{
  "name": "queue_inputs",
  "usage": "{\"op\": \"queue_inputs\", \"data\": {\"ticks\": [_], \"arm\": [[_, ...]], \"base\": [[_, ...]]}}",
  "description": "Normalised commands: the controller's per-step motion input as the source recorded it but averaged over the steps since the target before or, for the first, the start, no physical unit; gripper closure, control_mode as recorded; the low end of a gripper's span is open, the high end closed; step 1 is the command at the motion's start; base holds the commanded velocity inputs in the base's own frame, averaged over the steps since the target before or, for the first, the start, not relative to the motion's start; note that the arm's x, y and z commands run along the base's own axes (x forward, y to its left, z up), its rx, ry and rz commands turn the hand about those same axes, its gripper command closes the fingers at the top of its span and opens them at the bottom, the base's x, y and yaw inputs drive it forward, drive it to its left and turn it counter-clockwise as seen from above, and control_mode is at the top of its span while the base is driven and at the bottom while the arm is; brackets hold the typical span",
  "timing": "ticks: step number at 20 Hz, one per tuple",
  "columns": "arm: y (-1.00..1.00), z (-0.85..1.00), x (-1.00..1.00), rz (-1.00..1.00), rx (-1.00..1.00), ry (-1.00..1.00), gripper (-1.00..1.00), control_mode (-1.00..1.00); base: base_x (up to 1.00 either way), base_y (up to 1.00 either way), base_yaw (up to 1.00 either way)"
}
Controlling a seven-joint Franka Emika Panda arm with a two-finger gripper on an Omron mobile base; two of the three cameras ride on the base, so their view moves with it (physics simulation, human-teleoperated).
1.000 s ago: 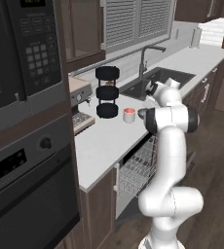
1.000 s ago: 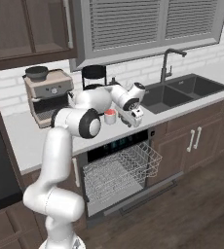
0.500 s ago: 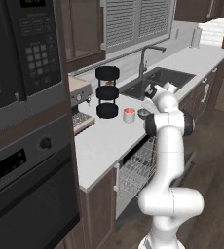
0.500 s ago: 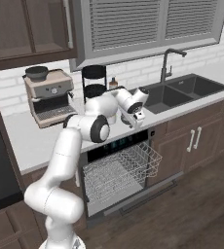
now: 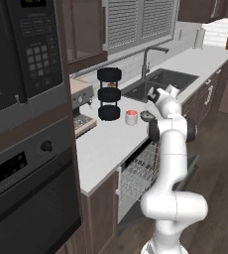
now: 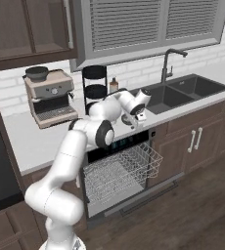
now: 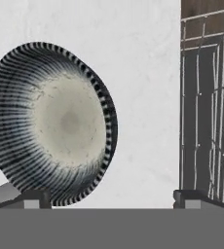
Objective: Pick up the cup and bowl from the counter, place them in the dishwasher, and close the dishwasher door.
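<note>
Claw [image 7: 109,197] spread wide and empty just above the bowl [image 7: 50,121], which sits on the pale worktop [image 5: 106,144] near its front edge, just beside the cup with the salmon-red inside [image 5: 131,117] and above the open dishwasher's wire rack [image 6: 122,173].

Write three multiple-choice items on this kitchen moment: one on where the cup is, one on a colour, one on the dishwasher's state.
1. Where is the cup?
A. on the counter, right of the black tiered rack, in the left base view
B. in the sink
C. in the dishwasher rack

2. What colour is the cup inside?
A. blue
B. salmon-red
C. green

3. How is the dishwasher door?
A. shut
B. removed
C. dropped open, white wire rack pulled out

Answers: 1 A, it stands on the pale slab beside the black rack. 2 B, its inside is reddish. 3 C, the wire rack juts out below the counter, empty.
</note>
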Motion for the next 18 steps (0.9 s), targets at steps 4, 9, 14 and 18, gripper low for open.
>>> {"op": "queue_inputs", "data": {"ticks": [4, 9, 14, 18], "arm": [[0.00, -0.26, 0.18, -0.14, 0.00, 0.00, -1.00, -1.00], [0.00, -0.36, 0.15, -0.14, 0.00, 0.00, -1.00, -1.00], [0.00, -0.09, 0.19, -0.14, 0.00, 0.00, -1.00, -1.00], [0.00, -0.23, 0.21, -0.14, 0.00, 0.00, 1.00, -1.00]], "base": [[0.00, 0.00, 0.00], [0.00, 0.00, 0.00], [0.00, 0.00, 0.00], [0.00, 0.00, 0.00]]}}
